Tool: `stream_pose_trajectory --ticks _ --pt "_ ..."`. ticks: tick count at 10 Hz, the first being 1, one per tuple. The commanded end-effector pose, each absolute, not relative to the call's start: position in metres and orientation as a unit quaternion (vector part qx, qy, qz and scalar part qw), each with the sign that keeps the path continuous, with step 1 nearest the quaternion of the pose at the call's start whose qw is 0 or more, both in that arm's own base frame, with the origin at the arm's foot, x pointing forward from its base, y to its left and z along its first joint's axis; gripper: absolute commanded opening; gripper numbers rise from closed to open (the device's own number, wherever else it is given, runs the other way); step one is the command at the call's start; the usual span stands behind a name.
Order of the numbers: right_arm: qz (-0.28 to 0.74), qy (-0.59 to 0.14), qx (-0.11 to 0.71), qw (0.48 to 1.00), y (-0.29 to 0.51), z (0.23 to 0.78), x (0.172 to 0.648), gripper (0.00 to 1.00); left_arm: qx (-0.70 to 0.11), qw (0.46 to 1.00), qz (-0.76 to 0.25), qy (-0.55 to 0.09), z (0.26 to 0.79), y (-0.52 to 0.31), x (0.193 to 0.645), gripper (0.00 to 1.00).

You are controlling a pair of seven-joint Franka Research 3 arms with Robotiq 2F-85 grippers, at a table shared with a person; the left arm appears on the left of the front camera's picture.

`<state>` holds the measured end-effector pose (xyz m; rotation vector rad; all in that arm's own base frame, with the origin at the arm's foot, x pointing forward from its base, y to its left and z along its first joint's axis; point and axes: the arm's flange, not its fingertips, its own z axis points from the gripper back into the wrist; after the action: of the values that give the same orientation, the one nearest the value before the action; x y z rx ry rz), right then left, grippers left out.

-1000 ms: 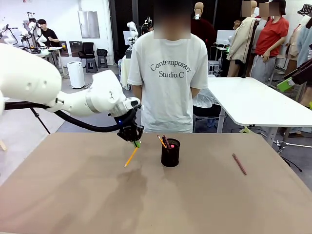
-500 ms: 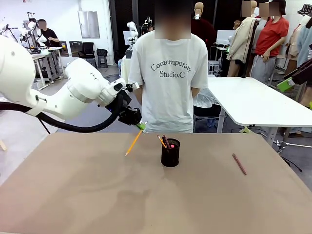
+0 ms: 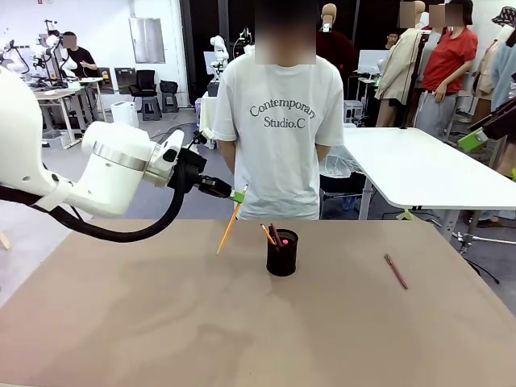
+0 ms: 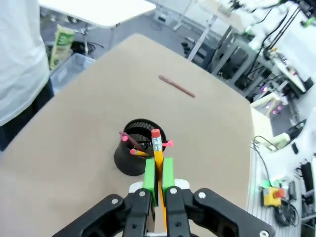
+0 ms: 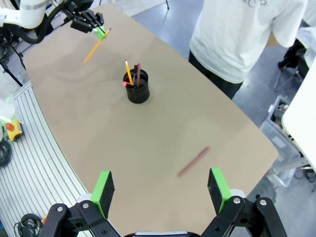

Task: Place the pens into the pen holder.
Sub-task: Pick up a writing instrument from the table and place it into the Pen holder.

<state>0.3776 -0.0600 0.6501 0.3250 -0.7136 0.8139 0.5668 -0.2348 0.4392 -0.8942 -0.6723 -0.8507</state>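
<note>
A yellow-orange wooden pencil [image 3: 229, 226] hangs in the air above the table, left of the holder and clear of it. It is tilted, with its pink eraser end up and its point down toward the near left. The left gripper [image 3: 239, 196] has its green pads clamped tight on the pencil's upper part, just below the eraser.

The small black wire-mesh cylindrical pen holder [image 3: 282, 258] stands upright near the middle of the far half of the table. Inside it lean a second yellow pencil [image 3: 265, 233] and a dark pen with pink ends [image 3: 275, 234].

A dark maroon pen [image 3: 396, 272] lies flat on the table well to the right of the holder, touching nothing.

The right gripper [image 5: 161, 186] hovers high over the table's right side. Its jaws are spread wide and nothing is between them.

The table [image 3: 121, 322] has a tan, matte top. A person in a white printed T-shirt [image 3: 278, 137] stands at the far edge, behind the holder.
</note>
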Motion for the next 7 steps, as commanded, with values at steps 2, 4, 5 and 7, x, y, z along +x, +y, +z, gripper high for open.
stream_pose_trajectory --ticks 2,4,5,7 --pt "0.387 -0.340 0.155 0.843 -0.060 0.651 0.377 1.00 -0.403 0.769 -0.387 -0.312 0.452 -0.242 0.568 0.00" --pt "0.387 -0.340 0.155 0.843 -0.060 0.651 0.377 1.00 -0.406 0.764 -0.392 -0.313 0.445 -0.241 0.567 0.00" --pt "0.387 -0.340 0.155 0.843 -0.060 0.651 0.377 1.00 -0.472 0.715 -0.384 -0.346 0.451 -0.237 0.565 0.00" --pt "0.387 -0.340 0.155 0.843 -0.060 0.651 0.377 1.00 -0.583 0.612 -0.376 -0.380 0.461 -0.240 0.569 0.00"
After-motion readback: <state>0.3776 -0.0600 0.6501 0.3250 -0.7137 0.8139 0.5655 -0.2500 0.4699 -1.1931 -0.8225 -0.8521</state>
